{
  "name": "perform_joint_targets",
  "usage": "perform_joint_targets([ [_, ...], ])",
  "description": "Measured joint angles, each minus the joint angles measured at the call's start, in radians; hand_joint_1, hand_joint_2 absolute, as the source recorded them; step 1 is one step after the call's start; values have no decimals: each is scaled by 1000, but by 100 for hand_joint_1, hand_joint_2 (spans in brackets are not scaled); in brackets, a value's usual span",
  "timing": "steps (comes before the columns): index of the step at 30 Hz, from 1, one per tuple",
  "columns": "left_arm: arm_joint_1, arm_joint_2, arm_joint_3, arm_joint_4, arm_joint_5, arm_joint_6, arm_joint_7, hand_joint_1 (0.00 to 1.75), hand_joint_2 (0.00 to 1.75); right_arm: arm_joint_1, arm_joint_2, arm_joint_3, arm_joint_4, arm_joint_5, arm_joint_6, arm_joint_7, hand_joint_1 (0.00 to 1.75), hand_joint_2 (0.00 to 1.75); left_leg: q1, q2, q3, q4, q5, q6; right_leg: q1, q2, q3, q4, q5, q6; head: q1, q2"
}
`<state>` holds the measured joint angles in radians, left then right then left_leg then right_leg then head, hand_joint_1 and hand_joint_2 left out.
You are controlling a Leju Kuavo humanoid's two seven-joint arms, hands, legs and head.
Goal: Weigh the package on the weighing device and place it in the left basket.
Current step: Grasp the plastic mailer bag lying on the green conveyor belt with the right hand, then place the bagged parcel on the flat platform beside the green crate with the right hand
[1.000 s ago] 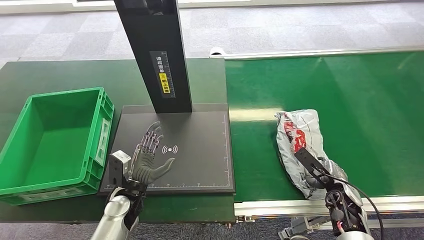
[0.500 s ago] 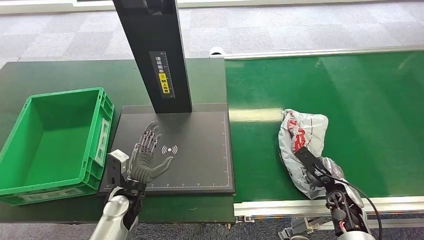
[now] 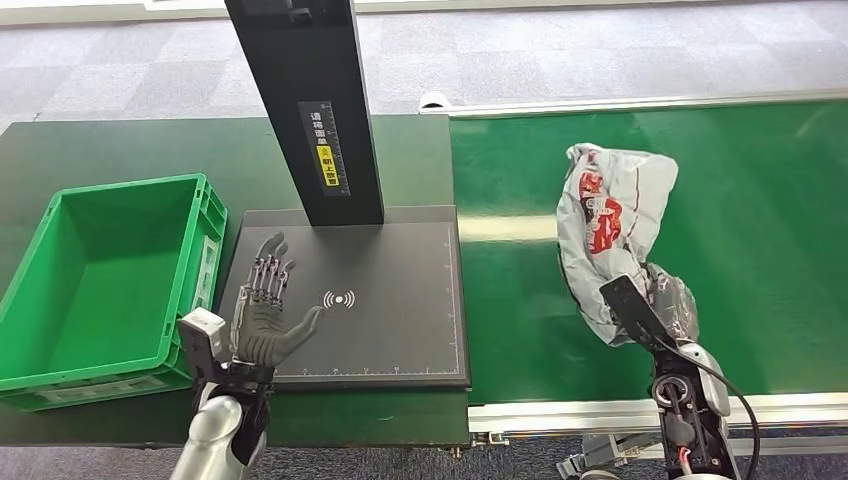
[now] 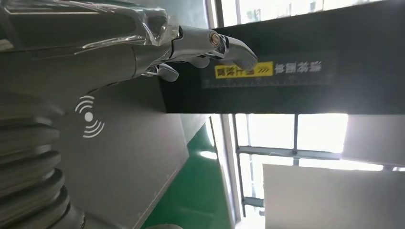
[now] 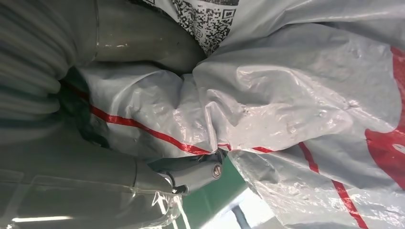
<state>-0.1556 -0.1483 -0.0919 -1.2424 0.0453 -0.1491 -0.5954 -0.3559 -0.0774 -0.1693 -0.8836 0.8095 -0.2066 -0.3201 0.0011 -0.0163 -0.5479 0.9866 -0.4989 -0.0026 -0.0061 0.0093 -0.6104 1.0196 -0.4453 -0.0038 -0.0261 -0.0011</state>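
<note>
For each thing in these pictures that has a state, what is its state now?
Grey plastic mail package with red print: gripped, lifted off the belt.
Right hand: grips the package's lower end.
Left hand: holds nothing, fingers spread over the scale.
Black flat weighing platform: nothing on it.
Green plastic basket: empty.

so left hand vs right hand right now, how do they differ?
The left hand is open, fingers spread, holding nothing; the right hand grips the grey package. The left hand hovers over the black weighing plate beside the green basket; the right hand is over the green conveyor belt, lifting the package so that it stands up. Both reach in from below on silver arms.
</note>
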Motion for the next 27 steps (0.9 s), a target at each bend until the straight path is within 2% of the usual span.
perform_joint_targets([
  [6, 1, -5, 12, -29, 33, 29, -62, 0, 175, 77, 34, 13, -209, -76, -66, -132, 175, 175, 0, 0, 0, 0, 0, 0, 0, 0, 0, 0, 0, 0, 0, 0],
  [12, -9, -7, 14, -37, 51, 31, -96, 0, 175, 140, 57, 94, -339, -26, -24, -189, 175, 175, 0, 0, 0, 0, 0, 0, 0, 0, 0, 0, 0, 0, 0, 0],
  [21, -41, -10, 12, -26, 53, 12, -103, 0, 175, 180, 57, 329, -368, 74, 89, -182, 175, 175, 0, 0, 0, 0, 0, 0, 0, 0, 0, 0, 0, 0, 0, 0],
  [27, -50, -11, 12, -20, 47, 11, -103, 0, 175, 176, 50, 418, -336, 99, 161, -139, 175, 175, 0, 0, 0, 0, 0, 0, 0, 0, 0, 0, 0, 0, 0, 0],
])
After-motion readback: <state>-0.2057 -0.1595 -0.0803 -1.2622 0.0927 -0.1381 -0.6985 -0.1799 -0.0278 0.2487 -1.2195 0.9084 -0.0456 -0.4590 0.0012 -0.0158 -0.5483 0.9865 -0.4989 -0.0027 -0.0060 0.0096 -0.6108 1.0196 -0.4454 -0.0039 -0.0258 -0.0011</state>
